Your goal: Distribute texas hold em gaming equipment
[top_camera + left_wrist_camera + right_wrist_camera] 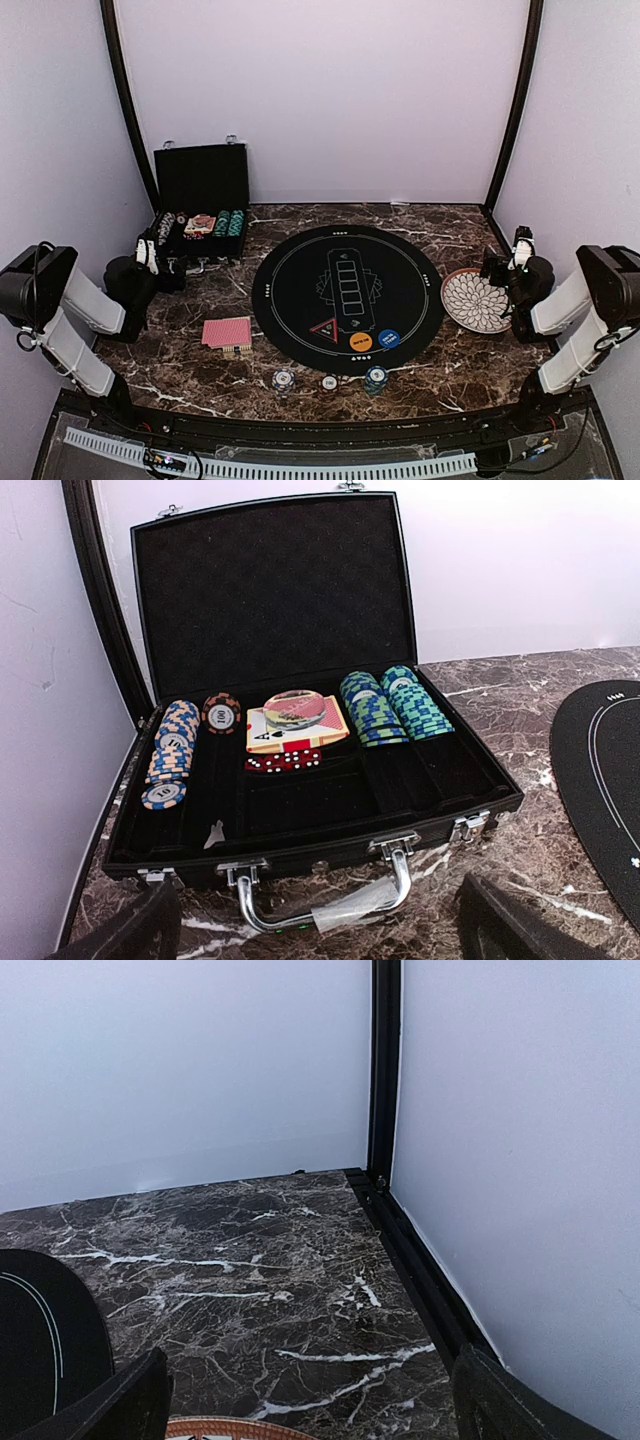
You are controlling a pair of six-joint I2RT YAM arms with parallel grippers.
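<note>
A red-backed card deck (pixel 227 333) lies on the marble left of the round black mat (pixel 347 295). An orange button disc (pixel 361 341) and a blue button disc (pixel 389 339) sit on the mat's near edge. Three small chip stacks stand in front of it: blue-white (pixel 283 380), white (pixel 329 382) and teal (pixel 376 378). My left gripper (pixel 165 262) (pixel 320 942) is open and empty, just in front of the open black case (pixel 300 820). My right gripper (pixel 500 270) (pixel 315 1415) is open and empty, over the far rim of the white plate (pixel 475 300).
The case holds orange-blue chips (pixel 170 755), a face-up card deck under a clear disc (pixel 297 723), red dice (pixel 283 762), and green-blue (pixel 370 708) and teal (pixel 415 702) chip stacks. Its metal handle (pixel 320 905) faces my left fingers. Walls and black posts close both sides.
</note>
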